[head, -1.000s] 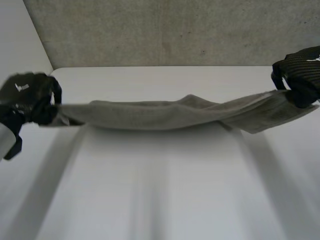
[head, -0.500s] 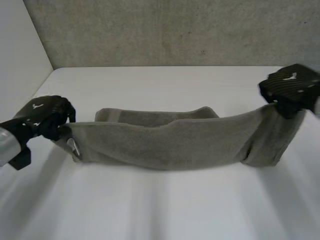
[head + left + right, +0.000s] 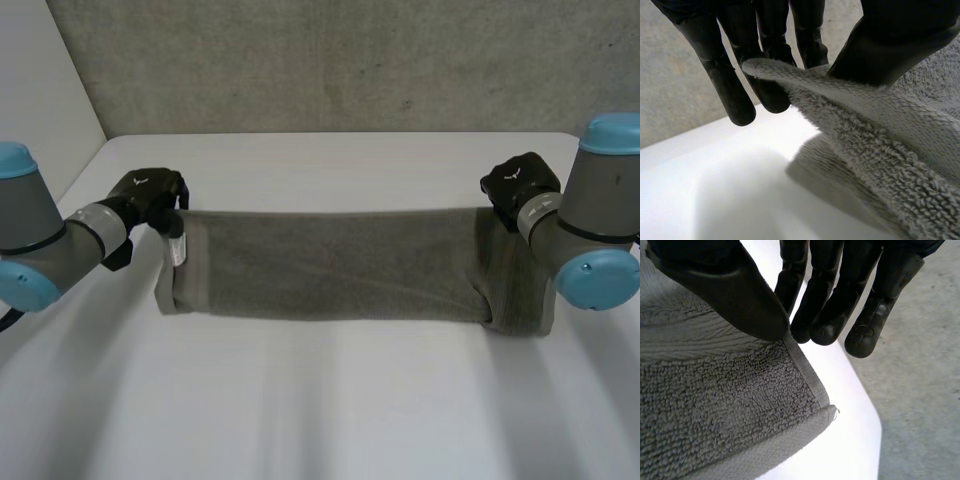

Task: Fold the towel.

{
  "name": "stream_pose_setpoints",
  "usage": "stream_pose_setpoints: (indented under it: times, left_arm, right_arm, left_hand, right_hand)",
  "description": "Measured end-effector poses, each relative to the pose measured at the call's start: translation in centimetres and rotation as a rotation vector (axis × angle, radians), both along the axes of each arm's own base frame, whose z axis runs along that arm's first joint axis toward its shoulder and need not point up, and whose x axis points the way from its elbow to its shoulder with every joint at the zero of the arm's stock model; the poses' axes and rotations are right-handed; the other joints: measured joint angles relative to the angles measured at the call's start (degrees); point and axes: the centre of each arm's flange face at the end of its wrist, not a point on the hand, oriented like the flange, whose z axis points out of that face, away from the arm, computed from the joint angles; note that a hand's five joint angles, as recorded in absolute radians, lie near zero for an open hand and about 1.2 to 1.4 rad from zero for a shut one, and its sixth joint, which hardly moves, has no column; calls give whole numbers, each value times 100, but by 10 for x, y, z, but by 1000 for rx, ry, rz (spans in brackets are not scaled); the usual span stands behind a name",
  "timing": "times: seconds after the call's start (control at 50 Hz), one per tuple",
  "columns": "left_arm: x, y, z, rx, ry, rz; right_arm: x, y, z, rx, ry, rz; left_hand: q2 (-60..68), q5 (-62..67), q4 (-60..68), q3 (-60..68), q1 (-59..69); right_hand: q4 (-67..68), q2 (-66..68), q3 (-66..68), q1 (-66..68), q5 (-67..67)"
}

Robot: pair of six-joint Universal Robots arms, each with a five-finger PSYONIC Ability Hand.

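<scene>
Head view — the towel point(image 3: 340, 265) lies as a long doubled band across the worktop point(image 3: 330, 400), strung between the two arms. Left robot hand point(image 3: 150, 195) sits on its far left corner, right robot hand point(image 3: 515, 185) on its far right corner. The right end bunches and sags below that hand. Risk: with the ends uneven, setting it down as it is would likely leave a skewed fold with a lump at the right.

Left wrist view — left robot hand point(image 3: 890, 35) is pinching the towel point(image 3: 880, 150): thumb on top, fingers point(image 3: 770, 85) underneath, right at the hem. The corner is held off the worktop point(image 3: 715, 190), a lower layer resting beneath it. Risk: the bite is shallow, only the rim of the cloth, so a sharp tug along the towel could pull the corner free.

Right wrist view — right robot hand point(image 3: 730, 295) is likewise closed on the towel point(image 3: 715, 405), its thumb pressing the bound edge against the fingers point(image 3: 825, 320) near the corner. The corner tip hangs free just past the fingertips. Same worry — a thin grip, and a free tip that may curl under when laid down.
</scene>
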Motion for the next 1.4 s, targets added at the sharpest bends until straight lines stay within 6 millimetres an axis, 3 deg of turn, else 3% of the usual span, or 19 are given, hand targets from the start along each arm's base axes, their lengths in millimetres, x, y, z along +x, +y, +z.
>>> stream_pose_setpoints:
  times: [0.12, 0.34, 0.64, 0.66, 0.7, 0.78, 0.82, 0.92, 1.06, 1.14, 1.26, 1.4]
  left_arm:
    - [-8, -15, 0, -47, 0, 4]
    - [-17, -25, -7, -75, -2, 3]
    - [-16, -35, -22, -71, -9, 36]
    - [-16, -35, -22, -71, -8, 36]
    - [-17, -34, -22, -70, -8, 35]
    - [-18, -33, -19, -71, -7, 35]
    - [-20, -32, -15, -74, -6, 34]
    - [-24, -26, 6, -91, 13, 32]
    - [-23, -5, 52, -112, 64, 29]
    - [-20, 17, 71, -106, 72, 28]
    - [-13, 58, 69, -36, 53, 31]
    - [-7, 98, 32, 86, -32, 28]
  right_arm:
    - [7, -13, -5, -72, -20, -3]
    - [20, -31, -18, -155, -37, 13]
    - [30, -56, -58, -189, 84, 50]
    - [30, -57, -59, -191, 91, 51]
    - [31, -58, -61, -199, 121, 58]
    - [31, -59, -57, -214, 132, 59]
    - [31, -59, -48, -226, 116, 54]
    - [30, -56, -4, -272, 13, 34]
    - [21, -26, 71, -264, -139, 18]
    - [13, 2, 90, -187, -168, 16]
    - [-3, 49, 76, 1, -151, 7]
    - [-17, 89, 28, 167, -114, 1]
  left_hand:
    - [-1, 0, 0, 1, 0]
    - [0, 0, 0, 1, 0]
    - [-51, -3, -105, -33, -11]
    - [-250, -201, -344, -240, -223]
    - [-2455, -2326, -2553, -2379, -2286]
    - [-5672, -5589, -5715, -5545, -5430]
    - [-6224, -6146, -6257, -6165, -5887]
    - [-6247, -6168, -6292, -6210, -5892]
    - [-6252, -6167, -6292, -6210, -5892]
    - [-6250, -6152, -6292, -6209, -5892]
    - [-5996, -5747, -6097, -6002, -5688]
    - [-5643, -5364, -5754, -5635, -5278]
  right_hand:
    - [0, 0, 0, 0, 0]
    - [0, 0, 0, -2, 0]
    - [-300, -231, -294, -296, -298]
    - [-667, -576, -645, -604, -675]
    - [-2769, -2866, -2765, -2875, -2871]
    - [-5871, -5882, -5851, -5841, -6066]
    - [-6206, -6191, -6219, -6225, -6359]
    - [-6222, -6195, -6273, -6311, -6359]
    - [-6223, -6196, -6283, -6328, -6359]
    - [-6224, -6196, -6290, -6343, -6359]
    - [-6188, -6142, -6248, -6261, -6284]
    - [-6049, -5952, -6017, -5944, -5905]
